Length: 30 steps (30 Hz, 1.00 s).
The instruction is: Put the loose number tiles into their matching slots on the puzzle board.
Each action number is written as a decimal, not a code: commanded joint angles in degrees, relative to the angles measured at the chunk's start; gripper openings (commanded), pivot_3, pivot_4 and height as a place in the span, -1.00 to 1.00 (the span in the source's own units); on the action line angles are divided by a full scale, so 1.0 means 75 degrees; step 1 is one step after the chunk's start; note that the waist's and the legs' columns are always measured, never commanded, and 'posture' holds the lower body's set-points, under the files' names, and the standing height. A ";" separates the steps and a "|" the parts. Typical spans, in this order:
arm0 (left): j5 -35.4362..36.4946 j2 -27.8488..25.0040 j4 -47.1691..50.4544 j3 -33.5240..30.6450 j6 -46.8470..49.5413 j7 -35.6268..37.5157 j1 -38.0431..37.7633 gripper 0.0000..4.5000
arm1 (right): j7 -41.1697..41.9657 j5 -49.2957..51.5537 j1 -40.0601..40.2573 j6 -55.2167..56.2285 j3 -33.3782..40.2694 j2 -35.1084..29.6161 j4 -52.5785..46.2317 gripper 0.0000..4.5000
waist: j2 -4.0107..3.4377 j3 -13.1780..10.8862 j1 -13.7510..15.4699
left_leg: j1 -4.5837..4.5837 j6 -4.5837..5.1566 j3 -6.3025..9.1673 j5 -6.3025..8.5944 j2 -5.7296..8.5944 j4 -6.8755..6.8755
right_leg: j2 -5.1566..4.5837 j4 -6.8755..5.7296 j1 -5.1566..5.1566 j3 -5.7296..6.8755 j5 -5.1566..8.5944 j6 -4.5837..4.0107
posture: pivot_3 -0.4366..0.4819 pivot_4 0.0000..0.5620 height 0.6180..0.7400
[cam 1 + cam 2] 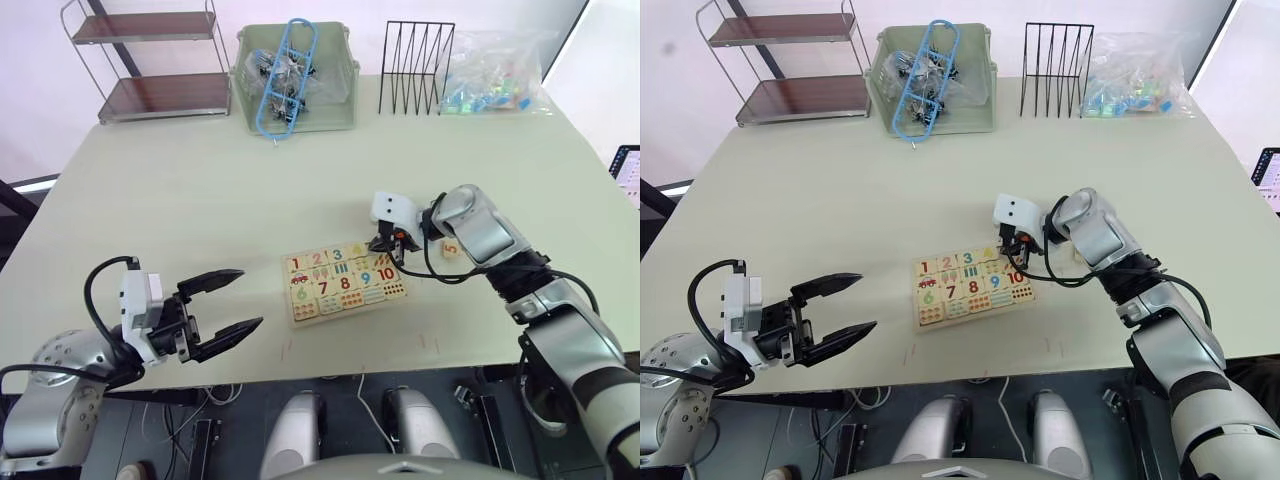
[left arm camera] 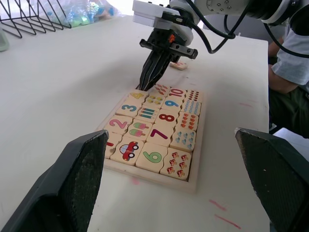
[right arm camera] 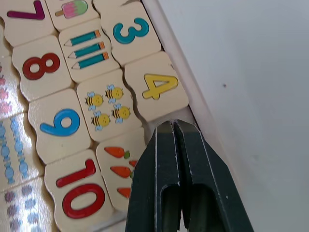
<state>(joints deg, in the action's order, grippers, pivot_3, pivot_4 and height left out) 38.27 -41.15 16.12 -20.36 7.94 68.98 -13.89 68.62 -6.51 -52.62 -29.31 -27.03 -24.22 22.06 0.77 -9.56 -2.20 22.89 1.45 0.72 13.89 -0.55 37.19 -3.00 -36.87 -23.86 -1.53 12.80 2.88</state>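
Your right claw (image 3: 173, 126) is pinched shut on nothing, tips down at the far corner of the puzzle board (image 1: 343, 308), just past the seated 4 tile (image 3: 160, 88) and over the last top-row slot (image 2: 169, 90) — which its fingers hide, so you cannot tell how clear it is. The remaining 5 tile (image 1: 451, 247) lies on the bench (image 1: 200, 200) just to the right of that claw, partly covered by the arm; judge it light, stiff and slick-faced, best pinched across opposite edges. Your left claw (image 1: 228, 305) hangs wide open, well away.
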 commanded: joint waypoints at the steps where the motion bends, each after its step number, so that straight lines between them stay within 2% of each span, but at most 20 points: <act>1: 0.0040 -0.0029 0.0085 -0.0165 -0.0065 0.0015 -0.0010 1.00 | 0.0093 0.0040 0.0001 -0.0119 0.0110 -0.0182 -0.0387 -0.98 | 0.0000 0.0000 -0.0003 | 0.0000 0.0000 0.0000 0.0000 0.0000 0.0000 | 0.0000 0.0000 0.0000 0.0000 0.0001 -0.0001 | -0.05 -0.47 1.00; 12: 0.0006 0.0088 -0.0050 -0.0366 -0.0098 -0.0227 -0.0143 1.00 | -0.0352 0.0622 0.0502 -0.0528 0.1009 -0.0586 -0.1329 -0.98 | 0.0001 -0.0001 -0.0001 | 0.0001 0.0000 -0.0001 0.0000 0.0000 -0.0001 | 0.0000 0.0000 -0.0001 -0.0001 0.0000 0.0000 | -0.05 -0.47 1.00; 20: -0.0108 0.0352 -0.0201 -0.0589 -0.0213 -0.0564 -0.0345 1.00 | -0.1005 0.1550 0.1602 -0.0616 0.2333 -0.0816 -0.2599 -0.98 | 0.0003 -0.0002 0.0015 | 0.0001 0.0001 -0.0002 0.0000 -0.0001 0.0000 | -0.0001 0.0004 0.0002 -0.0002 0.0001 0.0000 | -0.05 -0.47 1.00; 23: -0.0327 0.0471 -0.0366 -0.0713 -0.0382 -0.0825 -0.0459 1.00 | -0.1289 0.2150 0.2314 -0.0818 0.3181 -0.0898 -0.3393 -0.98 | 0.0004 -0.0002 0.0025 | 0.0002 0.0001 -0.0001 0.0000 -0.0001 0.0000 | -0.0001 0.0004 0.0001 -0.0002 0.0002 -0.0001 | -0.05 -0.47 1.00; 30: -0.0496 0.0688 -0.0832 -0.0882 -0.0686 -0.1021 -0.0533 1.00 | -0.1743 0.3006 0.3752 -0.0491 0.4392 -0.1078 -0.4325 -0.98 | 0.0007 -0.0001 0.0048 | 0.0001 0.0001 -0.0011 0.0000 -0.0001 0.0003 | 0.0000 0.0007 0.0007 -0.0004 0.0015 -0.0019 | -0.05 -0.47 1.00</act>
<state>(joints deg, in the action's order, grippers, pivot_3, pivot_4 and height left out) 34.67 -36.06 9.71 -24.86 4.32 61.74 -17.67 56.29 13.47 -25.04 -34.12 2.46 -31.60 -7.31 0.82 -9.57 -1.84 22.90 1.46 0.63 13.90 -0.56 37.21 -3.00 -36.82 -23.81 -1.56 12.91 2.73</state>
